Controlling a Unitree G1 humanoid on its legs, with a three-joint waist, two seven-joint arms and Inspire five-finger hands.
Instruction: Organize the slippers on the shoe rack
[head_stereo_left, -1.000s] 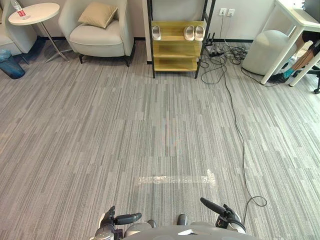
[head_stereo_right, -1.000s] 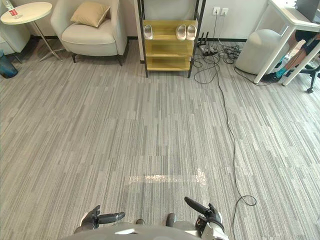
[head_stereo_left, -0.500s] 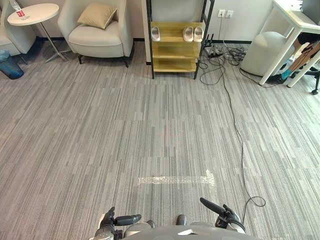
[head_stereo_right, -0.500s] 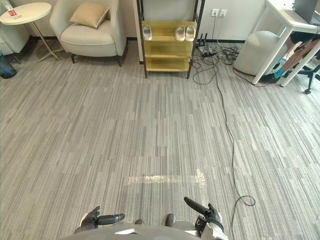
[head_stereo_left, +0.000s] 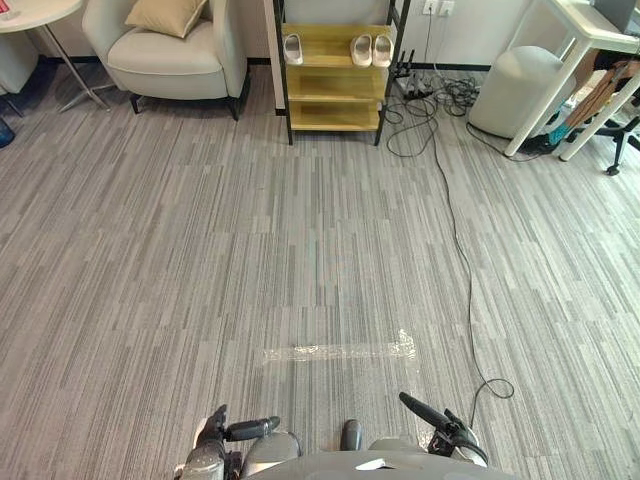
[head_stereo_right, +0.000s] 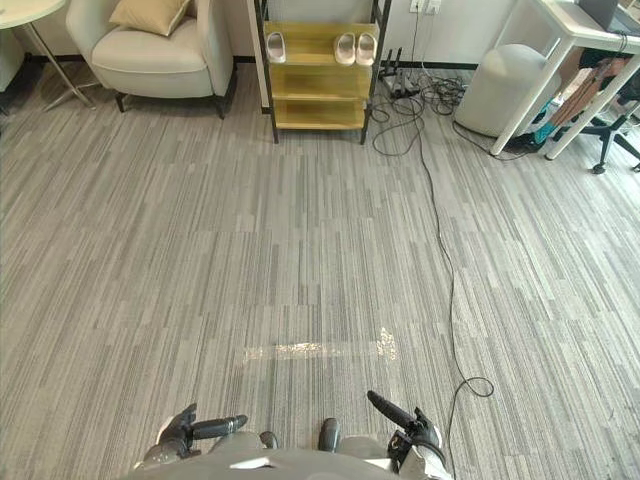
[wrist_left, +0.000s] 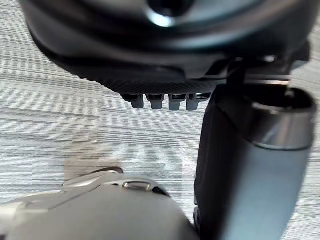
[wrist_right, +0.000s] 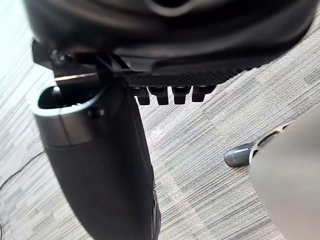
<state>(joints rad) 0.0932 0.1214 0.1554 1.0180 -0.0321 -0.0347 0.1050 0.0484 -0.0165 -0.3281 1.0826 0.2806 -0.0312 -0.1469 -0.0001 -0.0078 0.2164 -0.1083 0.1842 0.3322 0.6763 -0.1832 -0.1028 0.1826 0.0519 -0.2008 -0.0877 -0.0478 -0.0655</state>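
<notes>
Floor: grey striped carpet (head_stereo_left: 200, 260), with a strip of clear tape (head_stereo_left: 338, 350) stuck down near the robot. The rack (head_stereo_left: 335, 85) stands against the far wall, three yellow shelves in a black frame. An armchair (head_stereo_left: 165, 65) with a cushion (head_stereo_left: 165, 14) is to its left, a grey pouf (head_stereo_left: 515, 90) and a white desk (head_stereo_left: 585, 30) to its right. One slipper (head_stereo_left: 292, 48) sits at the left end of the top shelf, and a pair (head_stereo_left: 371, 49) lies side by side at its right end. The eye views give the room, with the left hand (head_stereo_left: 235, 432) and right hand (head_stereo_left: 437, 428) low at the near edge, well apart from the rack. The wrist views give each hand close against carpet: left fingers (wrist_left: 160, 101) and right fingers (wrist_right: 172, 95) relaxed, thumbs standing out, nothing held. Against a second ago, the whole scene sits higher and further left, which is a camera shift. The slippers keep their places, and both hands hold the same pose.
</notes>
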